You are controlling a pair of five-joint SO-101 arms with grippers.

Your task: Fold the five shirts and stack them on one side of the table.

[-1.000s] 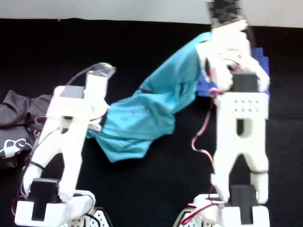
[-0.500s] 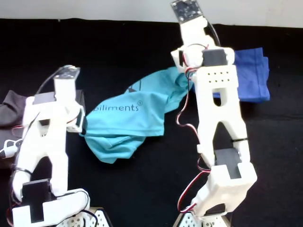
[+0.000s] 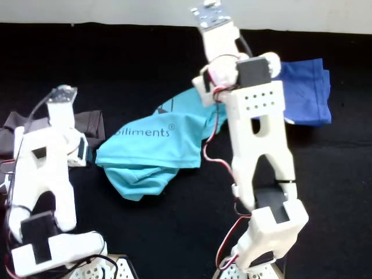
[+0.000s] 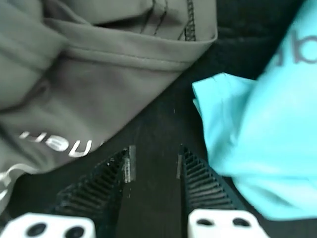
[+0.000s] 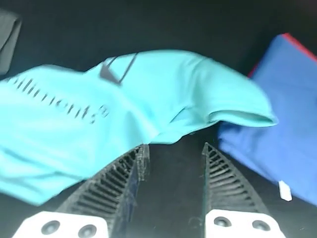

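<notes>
Both arms dropped the teal shirt (image 3: pixel 151 151) and backed off: left fingers (image 4: pixel 198 173) and right fingers (image 5: pixel 119 181) spread, empty. It lies crumpled mid-counter (image 3: pixel 145 58) between grey shirt (image 3: pixel 90 123) and blue shirt (image 3: pixel 305 96); unfolded.

- Dark line of lettering runs across the turquoise shirt (image 3: pixel 152 152), with a small dark emblem just above it.
- Pale lettering on the grey shirt (image 4: pixel 84 84), cut off by a fold.
- Small white tag (image 5: pixel 285 191) on the blue shirt (image 5: pixel 292 129), too small to read.
</notes>
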